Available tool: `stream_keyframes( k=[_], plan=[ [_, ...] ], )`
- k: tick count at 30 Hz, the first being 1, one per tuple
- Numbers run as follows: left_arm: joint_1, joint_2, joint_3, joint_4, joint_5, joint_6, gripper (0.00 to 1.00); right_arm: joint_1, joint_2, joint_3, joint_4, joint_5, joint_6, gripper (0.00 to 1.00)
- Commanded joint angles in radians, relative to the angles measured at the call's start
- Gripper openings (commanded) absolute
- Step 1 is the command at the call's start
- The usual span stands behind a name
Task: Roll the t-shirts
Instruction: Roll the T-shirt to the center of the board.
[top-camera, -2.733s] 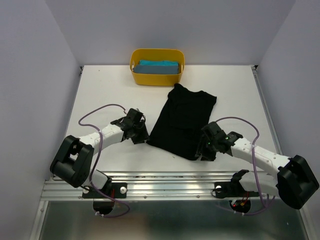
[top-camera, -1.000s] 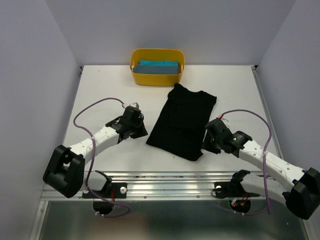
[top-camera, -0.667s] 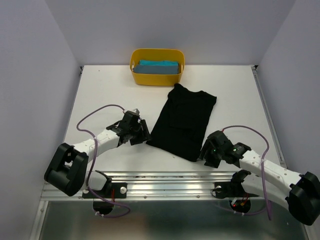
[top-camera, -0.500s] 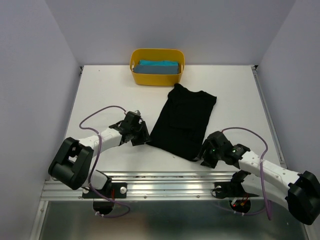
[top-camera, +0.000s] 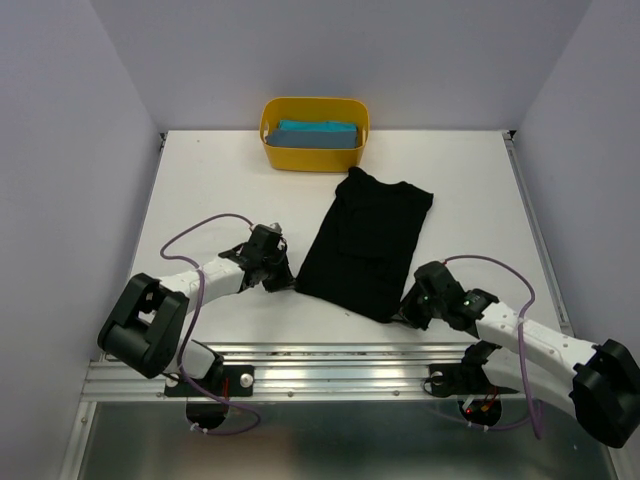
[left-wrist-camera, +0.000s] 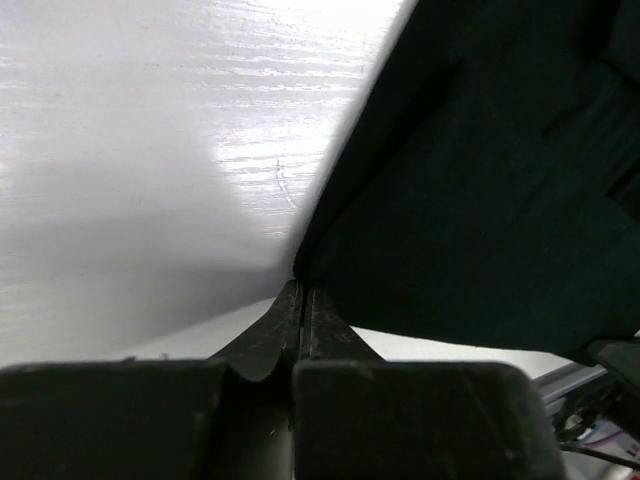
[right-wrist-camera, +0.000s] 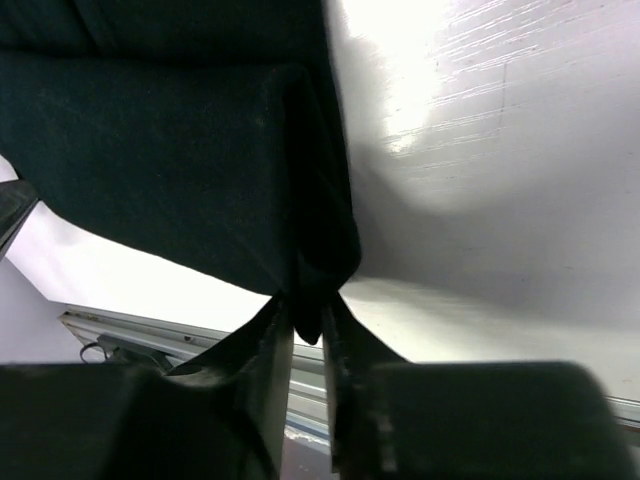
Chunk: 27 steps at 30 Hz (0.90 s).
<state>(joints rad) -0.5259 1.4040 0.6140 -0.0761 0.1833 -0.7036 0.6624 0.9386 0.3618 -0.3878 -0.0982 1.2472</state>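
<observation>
A black t-shirt (top-camera: 365, 245) lies folded into a long strip on the white table (top-camera: 200, 190), slanting from far right to near left. My left gripper (top-camera: 289, 282) is shut with its tips pinching the shirt's near left corner (left-wrist-camera: 480, 200), the jaws (left-wrist-camera: 301, 285) pressed together. My right gripper (top-camera: 405, 314) is shut on the near right corner, a fold of black cloth (right-wrist-camera: 180, 150) bunched between its fingertips (right-wrist-camera: 308, 310). A teal-blue t-shirt (top-camera: 318, 134) rests folded inside the yellow tub.
The yellow tub (top-camera: 312, 161) stands at the table's far edge, just beyond the black shirt's collar end. A metal rail (top-camera: 320, 370) runs along the near edge under both arms. White walls close in on the left, right and back.
Both grippers shut on the black shirt's near corners. The right arm shifted slightly at the near right corner; the left shifted slightly toward the near left corner.
</observation>
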Motion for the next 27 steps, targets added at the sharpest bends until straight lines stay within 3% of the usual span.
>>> stream_keyframes(
  k=[1,6,16,27],
  plan=[
    [0.003,-0.023,0.018,-0.019,-0.001,0.007,0.00,0.005,-0.012,0.008,0.046,0.009,0.021,0.14],
    [0.006,-0.072,0.088,-0.097,-0.034,-0.002,0.00,0.005,-0.040,0.031,-0.019,0.044,0.014,0.02],
    [0.024,-0.071,0.165,-0.114,-0.016,-0.014,0.00,0.005,-0.015,0.092,-0.079,0.072,-0.002,0.01],
    [0.030,0.032,0.299,-0.120,-0.007,-0.023,0.00,0.005,0.031,0.180,-0.132,0.137,-0.045,0.02]
  ],
)
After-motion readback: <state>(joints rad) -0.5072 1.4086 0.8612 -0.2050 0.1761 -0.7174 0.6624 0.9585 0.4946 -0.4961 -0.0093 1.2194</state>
